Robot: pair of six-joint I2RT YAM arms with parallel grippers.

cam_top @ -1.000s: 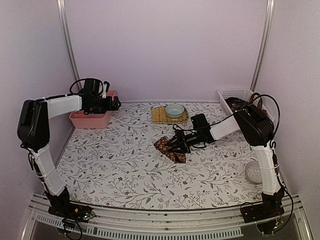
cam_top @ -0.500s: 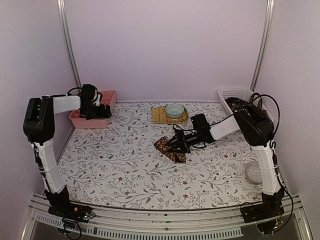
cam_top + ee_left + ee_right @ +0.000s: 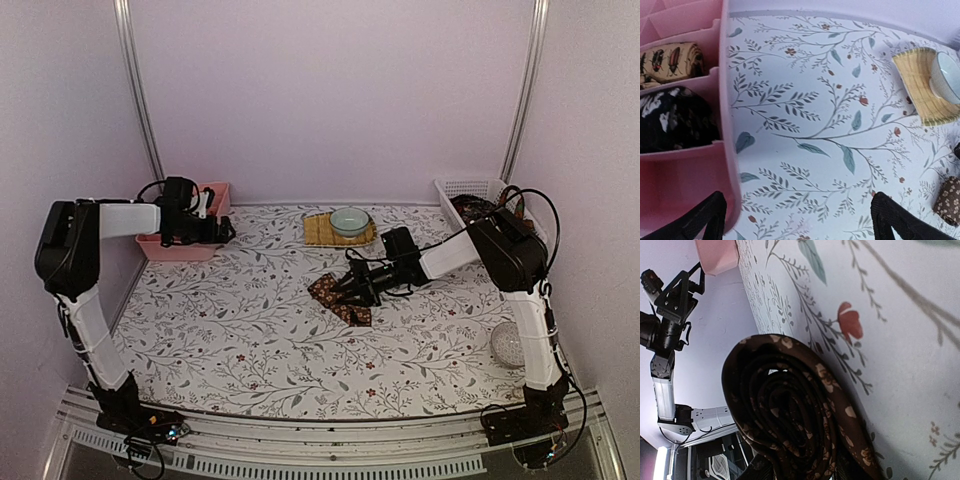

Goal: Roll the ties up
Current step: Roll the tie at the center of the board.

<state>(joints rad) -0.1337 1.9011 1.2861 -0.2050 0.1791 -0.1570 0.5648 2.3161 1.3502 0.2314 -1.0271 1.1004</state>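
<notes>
Moved in the last second: the left gripper (image 3: pixel 222 228), down from above the pink bin (image 3: pixel 160 248) to hover off its front right corner, jaws spread wide with nothing between them. Unmoved over that same second: the right arm and everything else on the table, except the pink bin, which shifted slightly toward the front left. Starting at the left, inside the pink bin, two finished rolls in separate compartments: a tan roll (image 3: pixel 671 59) printed with beetles in the farther one, a black roll (image 3: pixel 675 120) with white markings in the one just nearer. Toward the middle, at the back of the flowered table (image 3: pixel 250 340), a yellow woven mat (image 3: pixel 322 232) with a pale green bowl (image 3: pixel 348 220) resting on it. In front of that, mid-table, a brown tie (image 3: pixel 338 298) with light speckles, wound into a tight spiral, touching the tabletop and pinched in the right gripper (image 3: pixel 352 288); impossible to tell whether a loose tail remains. At far right, against the wall, a white basket (image 3: pixel 468 188) holding dark fabric (image 3: pixel 470 208), most likely more ties waiting, number not clear. Judged overall: two rolls stored, a third rolled or nearly so and not yet carried to the bin, probably more to do after that. No brand, label or readable writing anywhere in view.
</notes>
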